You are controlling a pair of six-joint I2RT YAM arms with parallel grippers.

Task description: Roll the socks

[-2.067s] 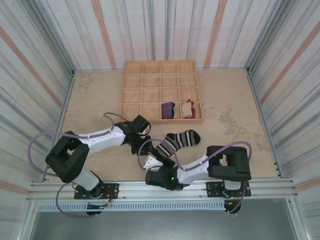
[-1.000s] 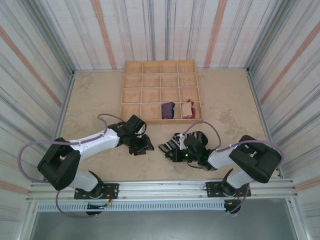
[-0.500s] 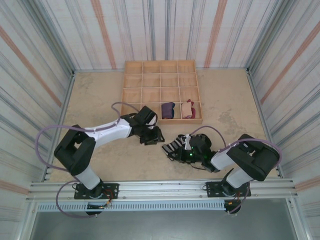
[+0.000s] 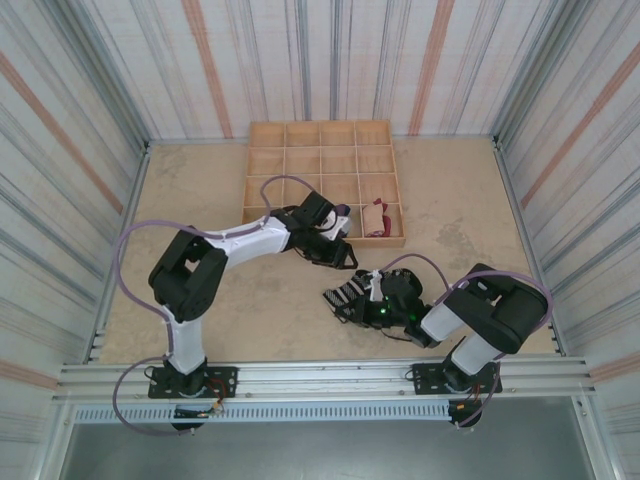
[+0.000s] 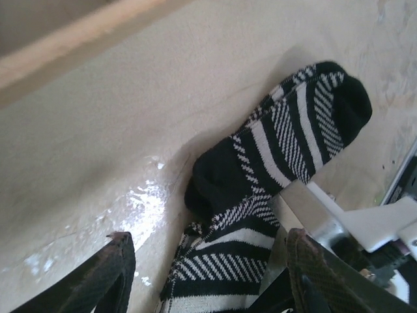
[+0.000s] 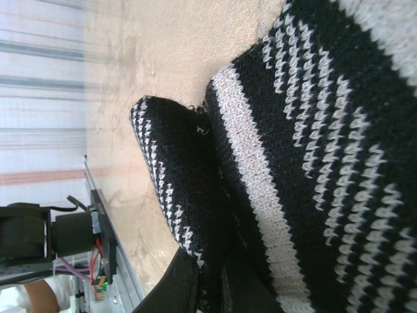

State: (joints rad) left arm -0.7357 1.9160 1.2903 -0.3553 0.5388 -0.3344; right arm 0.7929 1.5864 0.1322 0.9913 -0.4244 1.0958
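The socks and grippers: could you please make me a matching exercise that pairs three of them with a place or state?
1. striped sock
2. tan sock
3. left gripper

a. open, holding nothing
b. in the near-right compartment of the tray
c. on the table, pinched by the right gripper

Pairs: 1-c; 2-b; 3-a
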